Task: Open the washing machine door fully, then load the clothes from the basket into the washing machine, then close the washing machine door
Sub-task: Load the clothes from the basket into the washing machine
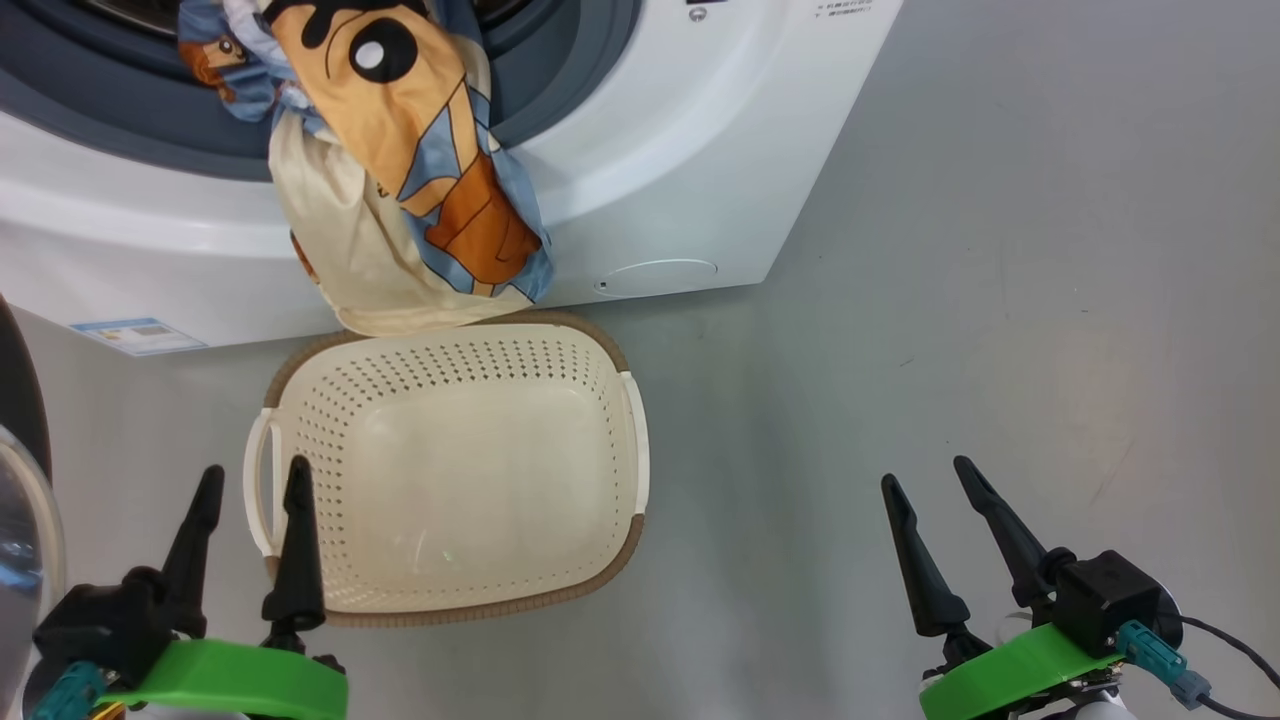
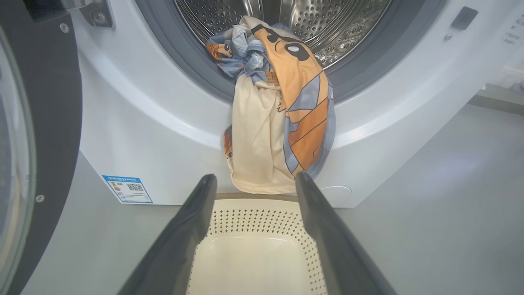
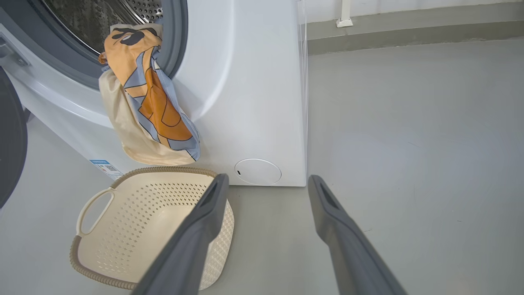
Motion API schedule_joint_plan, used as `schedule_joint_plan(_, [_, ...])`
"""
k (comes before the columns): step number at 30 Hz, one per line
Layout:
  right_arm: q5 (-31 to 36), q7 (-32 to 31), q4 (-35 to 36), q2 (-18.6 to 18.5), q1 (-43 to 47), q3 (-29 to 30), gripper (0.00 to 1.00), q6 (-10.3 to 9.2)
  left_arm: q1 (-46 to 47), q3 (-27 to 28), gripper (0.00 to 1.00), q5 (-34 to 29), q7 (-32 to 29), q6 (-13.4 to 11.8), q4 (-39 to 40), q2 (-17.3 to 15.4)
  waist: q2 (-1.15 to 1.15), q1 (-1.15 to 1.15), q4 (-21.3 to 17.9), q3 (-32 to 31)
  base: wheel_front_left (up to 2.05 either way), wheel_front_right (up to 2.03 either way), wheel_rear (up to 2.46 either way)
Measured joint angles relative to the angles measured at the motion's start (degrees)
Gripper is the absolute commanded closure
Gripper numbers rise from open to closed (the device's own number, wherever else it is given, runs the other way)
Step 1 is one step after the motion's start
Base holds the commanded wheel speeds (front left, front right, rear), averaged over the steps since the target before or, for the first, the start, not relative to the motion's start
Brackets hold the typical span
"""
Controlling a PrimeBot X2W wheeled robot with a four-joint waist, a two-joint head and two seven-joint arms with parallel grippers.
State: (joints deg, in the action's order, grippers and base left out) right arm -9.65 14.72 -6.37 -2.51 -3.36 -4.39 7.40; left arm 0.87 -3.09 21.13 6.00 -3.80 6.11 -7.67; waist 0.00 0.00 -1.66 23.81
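The clothes (image 1: 400, 170) hang half out of the washing machine (image 1: 680, 150), draped over the grey gasket and down the white front; their upper part lies in the steel drum (image 2: 327, 20). The cream basket (image 1: 450, 470) stands on the floor just below them, with nothing inside. The washing machine door (image 2: 37, 123) is swung open at the left, black rim and glass showing. My left gripper (image 1: 253, 478) is open over the basket's left handle. My right gripper (image 1: 925, 472) is open above bare floor, right of the basket. In the wrist views the clothes (image 2: 282, 123) (image 3: 147, 102) hang above the basket (image 2: 254, 254) (image 3: 135, 229).
Grey floor (image 1: 1000, 300) spreads to the right of the machine. A blue energy sticker (image 1: 140, 335) sits low on the machine's front, and a round filter cover (image 3: 258, 171) at its lower right. A wall skirting (image 3: 409, 28) runs behind.
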Motion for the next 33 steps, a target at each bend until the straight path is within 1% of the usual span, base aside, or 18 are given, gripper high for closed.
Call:
schedule_joint_plan(8, [0.0,0.0,0.02,0.0,0.03,0.36,0.0,0.0,-1.43,0.44,0.0,0.48,-0.04,-0.48,1.1,-0.31,0.0,0.0,0.09,-0.08,0.0,0.0,0.0])
schedule_joint_plan(17, [0.0,0.0,0.0,0.0,0.03,0.3,0.0,0.0,-1.96,0.02,0.0,1.67,-1.04,-0.46,1.37,-0.34,0.0,0.0,-0.06,0.27,0.0,0.0,0.0])
schedule_joint_plan(21, [-0.01,0.0,-0.08,0.0,0.03,-0.33,0.0,0.0,-1.16,-0.27,0.0,3.12,-1.04,0.57,-1.59,-0.18,0.0,0.0,-0.5,0.4,0.0,0.0,0.0])
schedule_joint_plan(27, [-0.03,0.0,-0.11,-0.01,0.02,-0.52,0.0,0.0,2.66,-0.33,0.0,3.94,-1.0,1.05,-5.24,-0.21,0.0,0.0,-1.74,0.5,0.0,0.0,0.0])
schedule_joint_plan(33, [-0.88,0.0,0.07,-0.02,-0.05,-1.23,0.0,0.0,8.9,-0.34,0.0,4.05,-0.46,1.96,-10.91,-0.52,0.0,0.0,-3.91,1.24,0.0,0.0,0.0])
